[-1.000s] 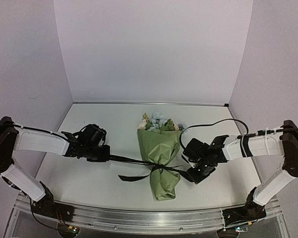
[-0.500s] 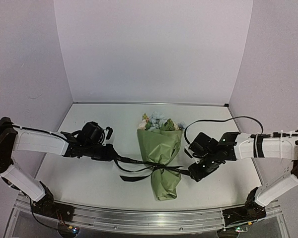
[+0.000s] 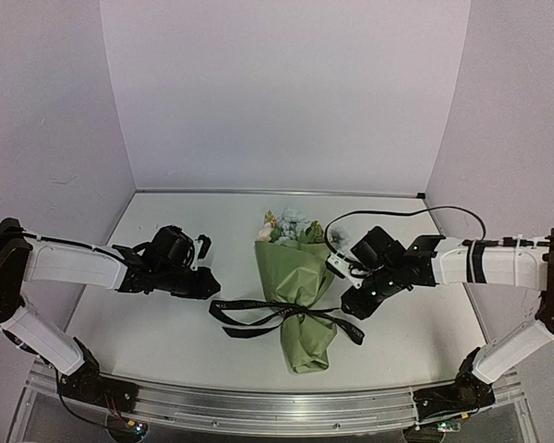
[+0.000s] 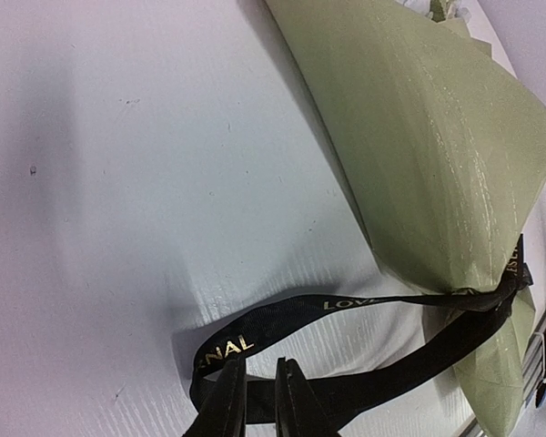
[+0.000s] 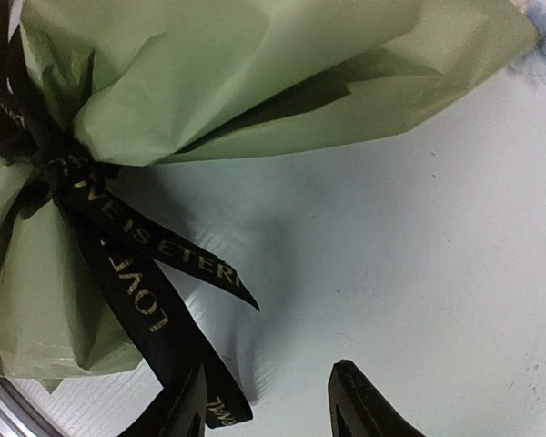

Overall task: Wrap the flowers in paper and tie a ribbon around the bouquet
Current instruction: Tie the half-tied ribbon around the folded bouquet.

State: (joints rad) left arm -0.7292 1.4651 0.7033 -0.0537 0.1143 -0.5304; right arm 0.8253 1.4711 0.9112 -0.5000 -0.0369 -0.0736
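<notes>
Bouquet (image 3: 298,277) is wrapped, ribbon (image 4: 328,305) tied round it, centre frame; L gripper (image 4: 259,382) jaws barely apart, R gripper (image 5: 268,382) wide, both empty; task judged not done yet.

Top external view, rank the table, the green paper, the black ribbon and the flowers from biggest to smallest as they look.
1. table
2. paper
3. ribbon and flowers: not ranked. The ribbon stretches wider than the paper but is thin, while the flowers form one compact cluster.
</notes>
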